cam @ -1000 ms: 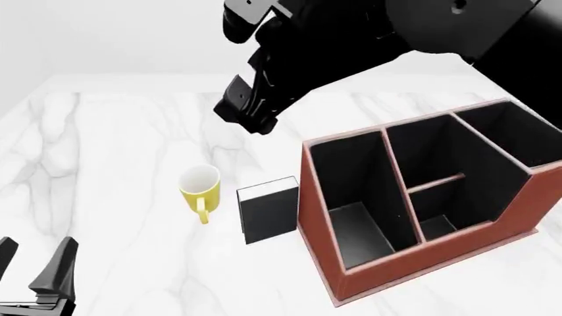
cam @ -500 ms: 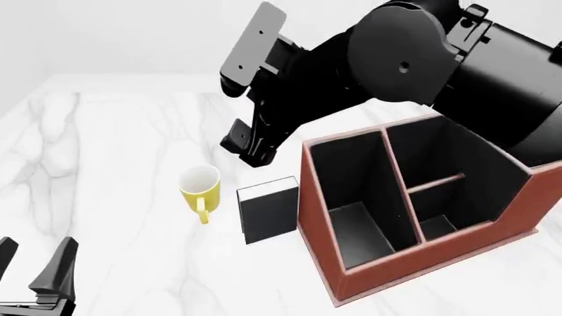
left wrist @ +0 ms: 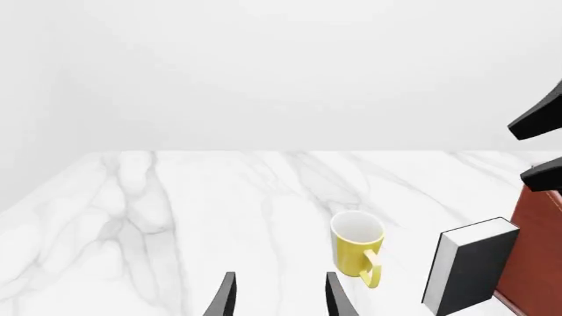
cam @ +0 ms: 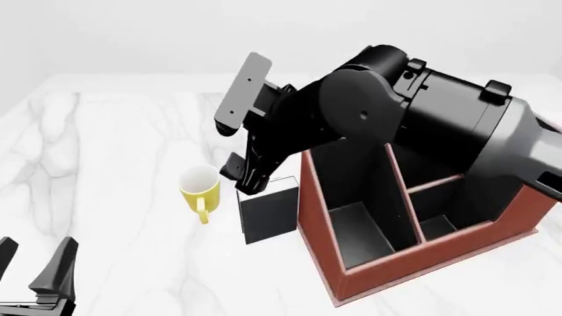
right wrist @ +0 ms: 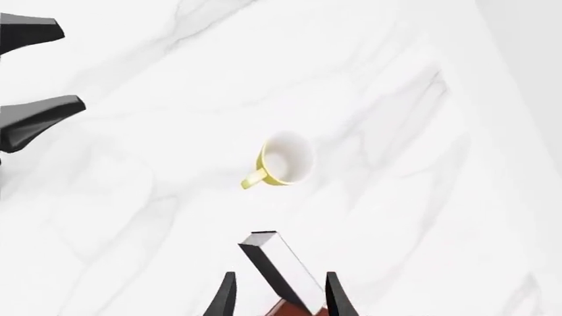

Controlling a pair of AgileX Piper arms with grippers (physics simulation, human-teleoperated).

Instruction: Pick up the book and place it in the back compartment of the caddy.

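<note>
Right gripper [right wrist: 276,296] hangs open and empty directly over the book [cam: 270,212], which stands upright just beside the caddy [cam: 327,250], mid-tabletop. Descend straight, straddle the covers squarely, and stay off the yellow mug [cam: 199,187] nearby.

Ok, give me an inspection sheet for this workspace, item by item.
Surface: white marble table.
Job's things: book upright beside the caddy, not gripped.
Clutter: yellow mug upright, beside the book.
Grippers: right pincer open, straddling the book's top from above; left pincer open, low, away from the book.
Cables: nothing seen.
Surroundings: plain white wall.
</note>
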